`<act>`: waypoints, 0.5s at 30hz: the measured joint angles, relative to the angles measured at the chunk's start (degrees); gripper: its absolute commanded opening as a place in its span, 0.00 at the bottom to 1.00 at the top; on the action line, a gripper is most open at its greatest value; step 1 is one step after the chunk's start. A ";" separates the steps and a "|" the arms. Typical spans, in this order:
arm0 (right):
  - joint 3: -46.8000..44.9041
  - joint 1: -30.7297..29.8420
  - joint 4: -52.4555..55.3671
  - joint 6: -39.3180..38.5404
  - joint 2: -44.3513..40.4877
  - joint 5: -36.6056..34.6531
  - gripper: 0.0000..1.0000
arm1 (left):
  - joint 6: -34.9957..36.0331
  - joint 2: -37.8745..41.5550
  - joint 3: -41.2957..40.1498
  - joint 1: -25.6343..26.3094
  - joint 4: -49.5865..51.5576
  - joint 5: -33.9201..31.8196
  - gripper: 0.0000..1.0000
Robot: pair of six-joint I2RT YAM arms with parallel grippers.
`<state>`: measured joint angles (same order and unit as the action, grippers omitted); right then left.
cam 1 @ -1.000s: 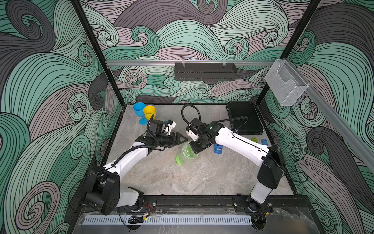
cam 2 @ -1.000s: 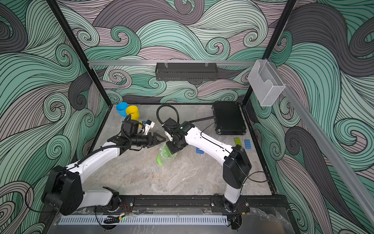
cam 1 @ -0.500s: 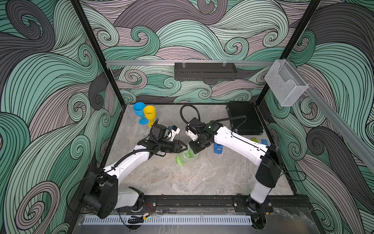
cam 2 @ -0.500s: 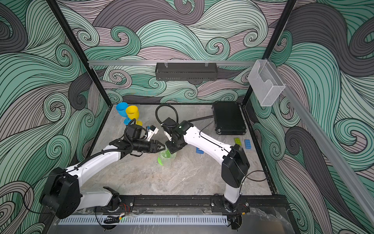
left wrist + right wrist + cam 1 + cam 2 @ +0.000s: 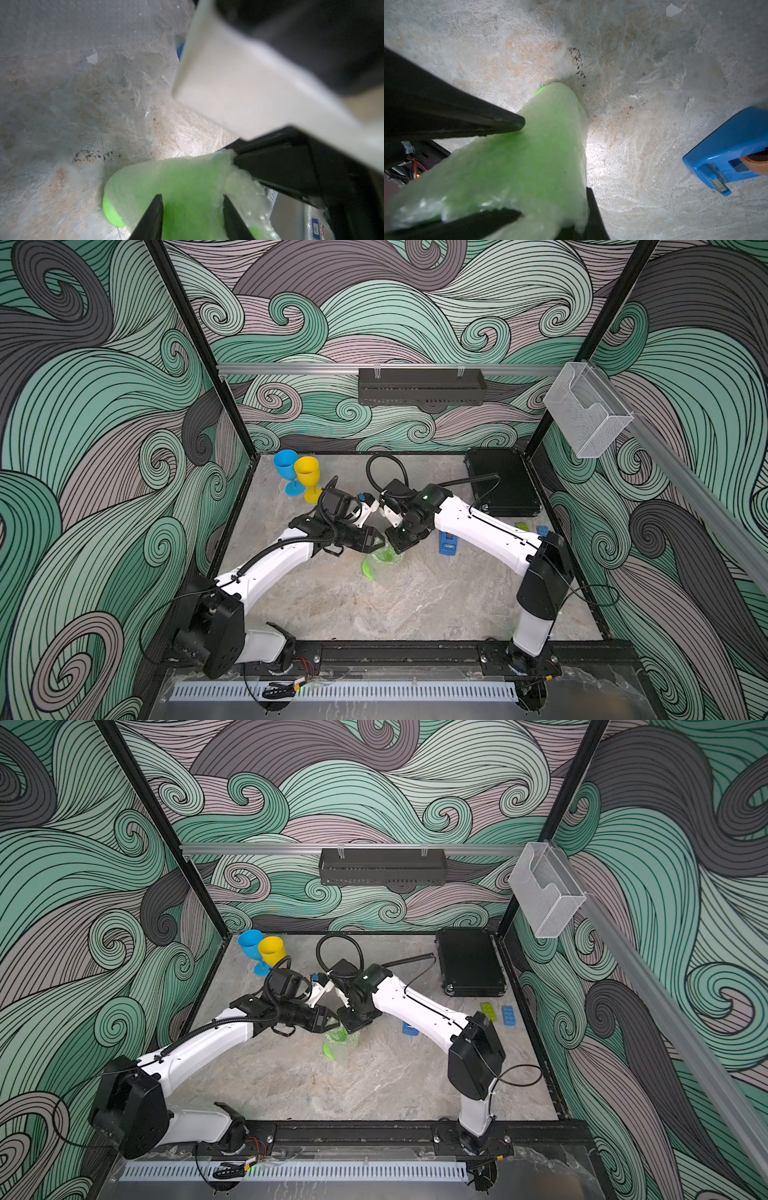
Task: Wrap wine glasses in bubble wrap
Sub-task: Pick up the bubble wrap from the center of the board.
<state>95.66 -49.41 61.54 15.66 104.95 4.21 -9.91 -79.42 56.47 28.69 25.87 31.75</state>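
The green wine glass (image 5: 376, 564) (image 5: 336, 1043) hangs tilted just above the table, rolled in bubble wrap (image 5: 245, 187) with only its green end bare. My right gripper (image 5: 401, 545) (image 5: 553, 201) is shut on the wrapped upper end. My left gripper (image 5: 380, 541) (image 5: 192, 199) has come in from the left. Its fingers (image 5: 154, 212) lie against the wrap on both sides of the glass. A blue wine glass (image 5: 286, 462) and a yellow wine glass (image 5: 306, 472) stand upright and bare at the back left.
A blue tape dispenser (image 5: 448, 542) (image 5: 726, 153) lies just right of the green glass, under the right forearm. A black case (image 5: 500, 485) sits at the back right. Two small flat pieces, green (image 5: 488, 1011) and blue (image 5: 508, 1015), lie by the right wall.
My left gripper has moved only slightly down at the wrapped green glass, and its jaws have narrowed around it. The right gripper has kept its hold with little movement.
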 measured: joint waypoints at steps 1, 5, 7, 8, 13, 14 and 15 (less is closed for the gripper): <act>0.04 0.28 0.15 0.72 0.11 0.07 0.00 | 0.42 -1.05 0.76 0.00 0.55 0.02 0.39; 0.24 0.59 0.44 1.88 0.20 0.61 0.09 | 0.83 -2.58 1.60 0.02 1.42 -1.01 0.27; 0.50 0.28 0.31 1.92 0.20 0.96 0.14 | 0.94 -2.95 1.79 0.00 1.81 -2.08 0.22; 0.74 0.11 0.35 2.08 0.11 1.57 0.18 | 0.85 -3.30 1.86 -0.02 2.08 -2.23 0.21; 1.07 -0.24 -0.11 0.85 -1.95 3.87 0.32 | 2.56 -3.98 2.56 0.33 2.89 -3.85 0.20; 1.07 -0.24 -0.11 0.74 -2.73 4.46 0.34 | 2.95 -4.07 2.56 0.55 3.04 -4.17 0.18; 1.07 -0.26 -0.20 0.55 -3.41 4.92 0.37 | 3.28 -4.13 2.56 0.76 3.15 -4.48 0.13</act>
<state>96.73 -49.67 61.34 16.21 101.54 9.13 -6.63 -83.55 59.02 29.45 29.02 27.27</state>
